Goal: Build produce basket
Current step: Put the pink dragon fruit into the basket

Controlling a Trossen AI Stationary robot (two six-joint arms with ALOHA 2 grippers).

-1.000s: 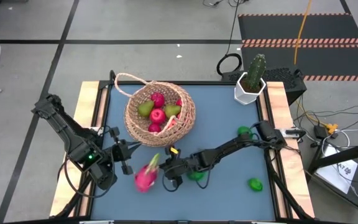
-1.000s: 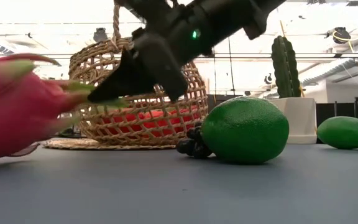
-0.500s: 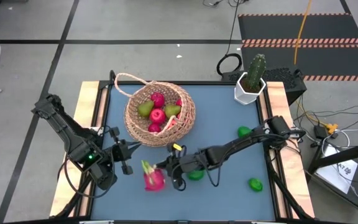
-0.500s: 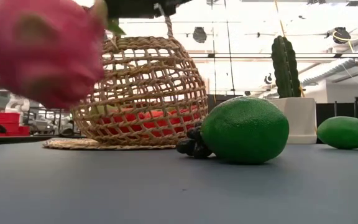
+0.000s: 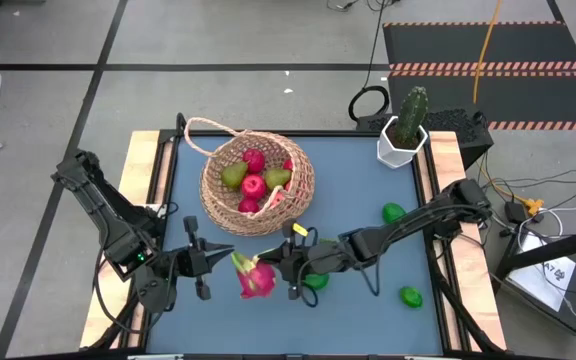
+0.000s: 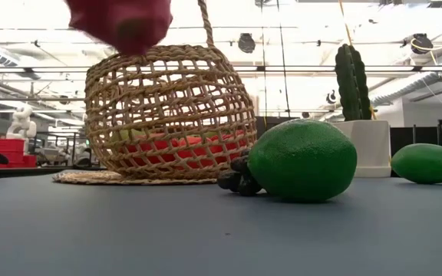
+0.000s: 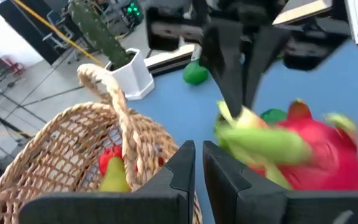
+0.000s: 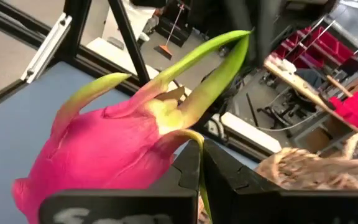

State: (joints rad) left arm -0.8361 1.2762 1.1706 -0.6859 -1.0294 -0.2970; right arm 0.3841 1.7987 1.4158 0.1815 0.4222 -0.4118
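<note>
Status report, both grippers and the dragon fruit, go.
Right gripper shut on dragon fruit, lifted off table. Left gripper shut, empty, beside it. Basket just beyond, handle up.

The basket [image 5: 258, 180] is tan woven wicker, rough and open-meshed, with a thin twisted loop handle [image 7: 114, 102]. The dragon fruit [image 8: 104, 149] just ahead of the right fingers [image 8: 185, 177] looks like smooth plastic, pink with a slight sheen and waxy yellow-green leaf tips. Those fingers are dark, matt and hard-looking. The lime [image 6: 303, 159] has a finely pebbled, dull green skin; the grapes [image 6: 235, 176] touching it are dark and faintly glossy. The table top [image 5: 368, 190] is a matt blue-grey sheet edged with pale bare wood [image 5: 140, 160]. The pot [image 6: 374, 147] is plain white and smooth.
</note>
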